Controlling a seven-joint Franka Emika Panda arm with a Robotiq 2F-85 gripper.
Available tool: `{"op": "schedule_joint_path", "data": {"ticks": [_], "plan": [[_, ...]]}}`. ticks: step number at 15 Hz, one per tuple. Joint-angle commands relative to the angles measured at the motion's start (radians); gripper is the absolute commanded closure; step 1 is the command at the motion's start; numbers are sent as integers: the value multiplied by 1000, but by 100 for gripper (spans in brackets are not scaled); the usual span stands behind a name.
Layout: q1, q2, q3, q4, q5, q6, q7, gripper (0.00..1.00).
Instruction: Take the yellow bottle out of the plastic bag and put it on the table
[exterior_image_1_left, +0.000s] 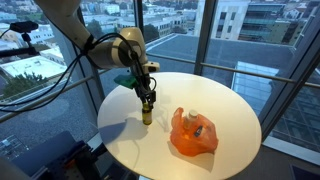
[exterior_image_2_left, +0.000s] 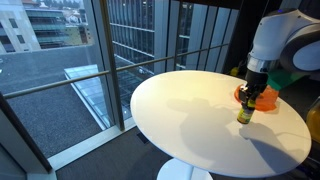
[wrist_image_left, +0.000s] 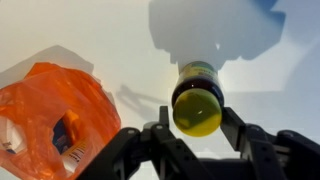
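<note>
The yellow bottle (exterior_image_1_left: 147, 114) stands upright on the round white table (exterior_image_1_left: 205, 92), out of the bag. In the wrist view its yellow cap (wrist_image_left: 197, 108) sits between my two black fingers. My gripper (exterior_image_1_left: 147, 98) is straight above it and open around its top; the same shows in an exterior view, with the gripper (exterior_image_2_left: 251, 90) over the bottle (exterior_image_2_left: 243, 113). The orange plastic bag (exterior_image_1_left: 193, 132) lies crumpled on the table beside the bottle, a short way off, with other items inside. It also shows in the wrist view (wrist_image_left: 55, 120) and behind the bottle in an exterior view (exterior_image_2_left: 264, 97).
The table (exterior_image_2_left: 190, 120) is round, with its edge not far from the bottle in an exterior view. Tall glass windows with dark frames (exterior_image_2_left: 100, 60) surround the table. Cables and equipment (exterior_image_1_left: 25, 45) stand beside the arm.
</note>
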Motion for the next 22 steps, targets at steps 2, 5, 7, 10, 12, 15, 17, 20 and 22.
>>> {"op": "schedule_joint_path", "data": {"ticks": [2,5,7,10,12,15,17,20,22], "plan": [[8,-27,-27,1,28,-24,-26,5],[-5,-68,-35,1,69,-88,-86,0],[-18,-106,-40,11,119,-179,-173,0],[-37,-165,-54,42,119,-355,-262,0],[-51,-204,-62,69,102,-471,-305,0],[-71,-254,-71,111,88,-615,-366,0],[-81,-289,-76,136,86,-691,-409,0],[-89,-350,-95,159,123,-738,-522,0],[-89,-382,-112,168,152,-741,-590,0]]}}
